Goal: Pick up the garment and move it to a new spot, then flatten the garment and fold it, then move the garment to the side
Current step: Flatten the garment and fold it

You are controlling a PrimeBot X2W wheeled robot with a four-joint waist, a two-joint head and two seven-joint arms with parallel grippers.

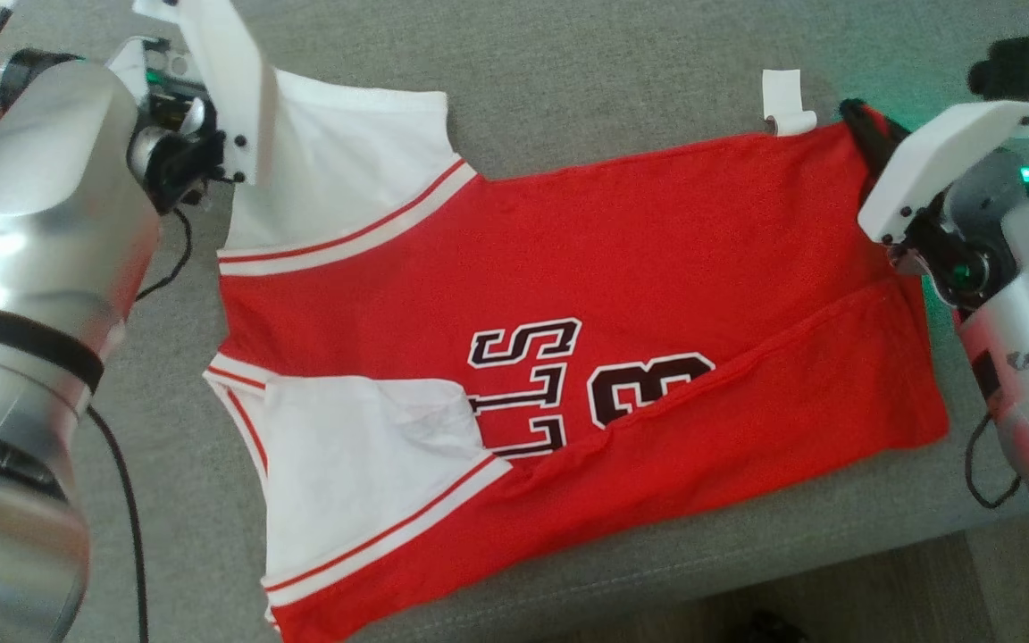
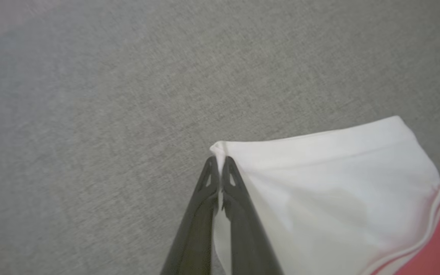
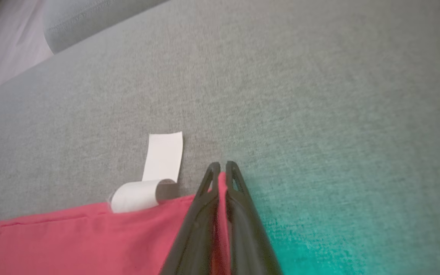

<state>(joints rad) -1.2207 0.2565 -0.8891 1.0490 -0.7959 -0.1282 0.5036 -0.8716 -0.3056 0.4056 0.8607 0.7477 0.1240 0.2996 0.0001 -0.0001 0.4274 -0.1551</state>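
Left tool (image 2: 217,162) tight on garment (image 2: 338,183) corner

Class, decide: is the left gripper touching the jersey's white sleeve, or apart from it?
Touching. The left wrist view shows the left gripper shut on a corner of the white sleeve, with fabric pinched between its fingertips.

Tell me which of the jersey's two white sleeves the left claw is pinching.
The far sleeve, at the top of the head view: the left claw is shut on its corner. The near sleeve lies flat, untouched.
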